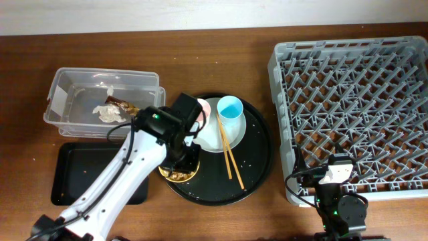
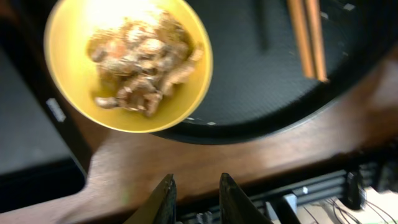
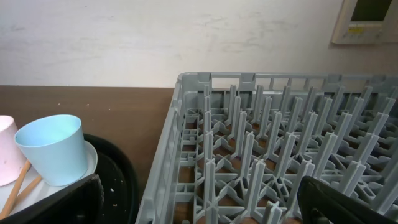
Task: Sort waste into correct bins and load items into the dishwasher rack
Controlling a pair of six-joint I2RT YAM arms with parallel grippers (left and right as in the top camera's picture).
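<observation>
Okay, the left arm [image 1: 114, 177] runs on a diagonal from the near-left corner of the tabletop [image 1: 200, 53], with its wrist bent down over the near-left edge of the round black tray [image 1: 257, 167]. Its camera looks down on the yellow bowl [image 2: 68, 43], which sits right at that tray edge with tan-brown food scraps [image 2: 140, 68] heaped inside. The left fingers [image 2: 163, 202] hang clear of the bowl, a narrow gap between them and nothing in it. The right arm [image 1: 341, 201] sits low at the near rim of the dishwasher rack [image 1: 354, 114], right fingers [image 3: 62, 202] spread wide and empty, cropped at the frame's bottom.

Hard spots: from overhead I get only a gold sliver of the bowl under the wrist, and the pink cup [image 1: 204, 106] is half covered too. The left wrist picture is blurry. Chopsticks [image 1: 231, 157] run from the plate [image 1: 214, 137] onto the tray, beside the blue cup [image 1: 229, 108]. Tissue [image 1: 105, 112] and wrapper [image 1: 124, 105] lie in the clear tub [image 1: 63, 90]. The shallow black tray [image 1: 73, 174] is on its near side, partly under the arm.
</observation>
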